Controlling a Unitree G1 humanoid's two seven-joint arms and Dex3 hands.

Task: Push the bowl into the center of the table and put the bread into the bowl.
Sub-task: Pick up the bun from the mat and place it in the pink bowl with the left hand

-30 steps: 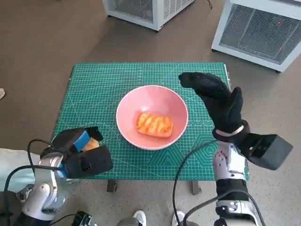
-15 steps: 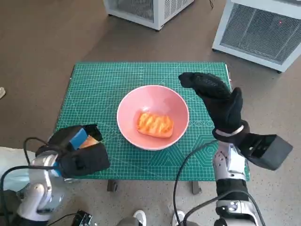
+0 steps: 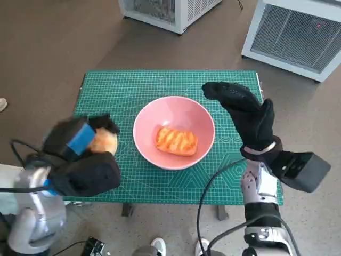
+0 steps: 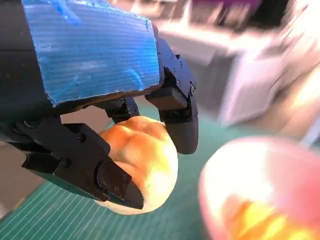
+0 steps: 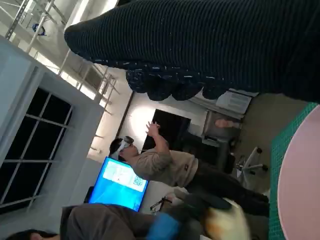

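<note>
Bread point(image 3: 103, 142) roll held in left hand point(image 3: 80, 140) fingers point(image 4: 180, 117), left of bowl point(image 3: 173, 132); right hand point(image 3: 246, 113) spread, empty.

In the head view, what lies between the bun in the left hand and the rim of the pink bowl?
Only bare green mat. The head view shows nothing standing between the bun held by the left hand and the pink bowl.

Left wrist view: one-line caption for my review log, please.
Left robot hand grips a bread roll above the green mat, beside the blurred pink bowl.
</note>
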